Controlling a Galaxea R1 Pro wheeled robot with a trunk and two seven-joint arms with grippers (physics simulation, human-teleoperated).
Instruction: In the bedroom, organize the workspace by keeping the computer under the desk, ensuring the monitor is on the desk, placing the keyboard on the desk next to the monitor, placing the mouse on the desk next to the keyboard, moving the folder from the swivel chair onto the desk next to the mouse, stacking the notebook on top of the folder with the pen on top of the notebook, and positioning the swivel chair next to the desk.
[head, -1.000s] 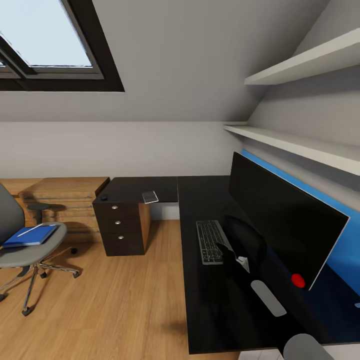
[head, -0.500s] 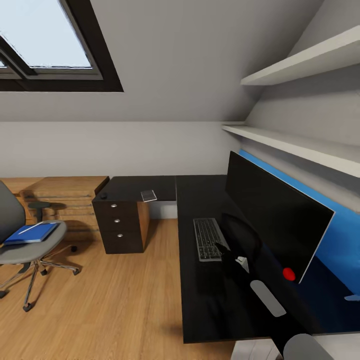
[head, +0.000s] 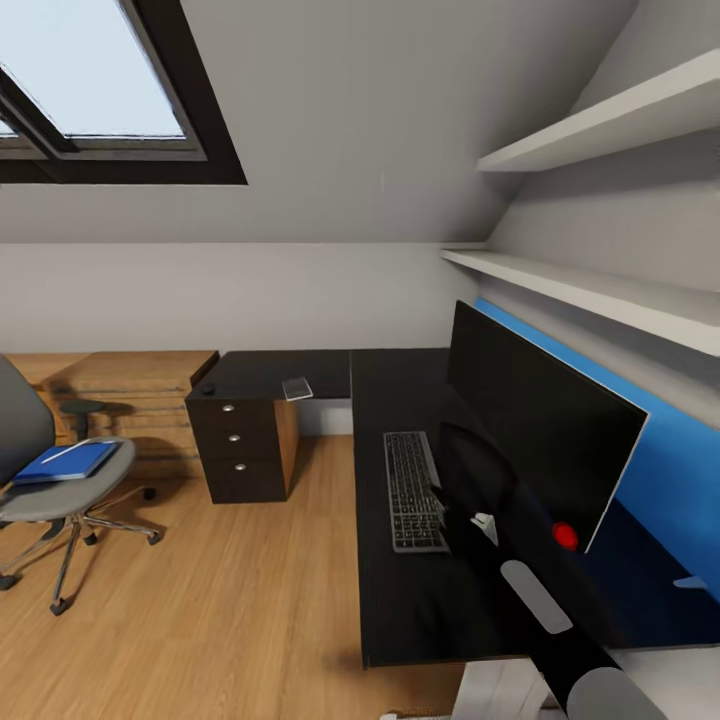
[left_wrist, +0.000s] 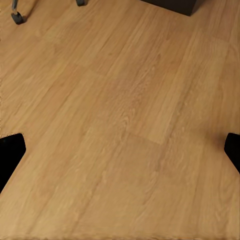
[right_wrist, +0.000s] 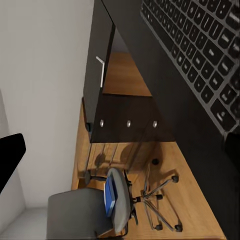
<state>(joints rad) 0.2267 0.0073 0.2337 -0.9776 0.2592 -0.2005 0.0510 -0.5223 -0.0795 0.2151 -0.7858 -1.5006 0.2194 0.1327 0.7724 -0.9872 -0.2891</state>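
Head view: our right tool (head: 440, 497) hovers at the keyboard (head: 413, 490) by the monitor (head: 540, 425), now nearer the table's (head: 400, 620) front edge; both tools open, folder (head: 65, 462) still on the swivel chair (head: 50, 490).

The room is evenly and softly lit, daylight being admitted through the pale, washed-out skylight (head: 95, 75) high on the sloped wall, well away from the right gripper (head: 440, 497). A dull sheen and dim reflections are carried by the glossy black counter (head: 400, 390) beneath that gripper, soft shadows are cast on the wood floor (head: 220, 590) under the swivel chair (head: 45, 480), and the monitor (head: 540, 420) just beside the gripper is rendered flat black without glare. Straight lines are stretched towards the head view's edges, and the wrist views are coarser, the floor grain under the left gripper (left_wrist: 120, 150) being slightly smeared.
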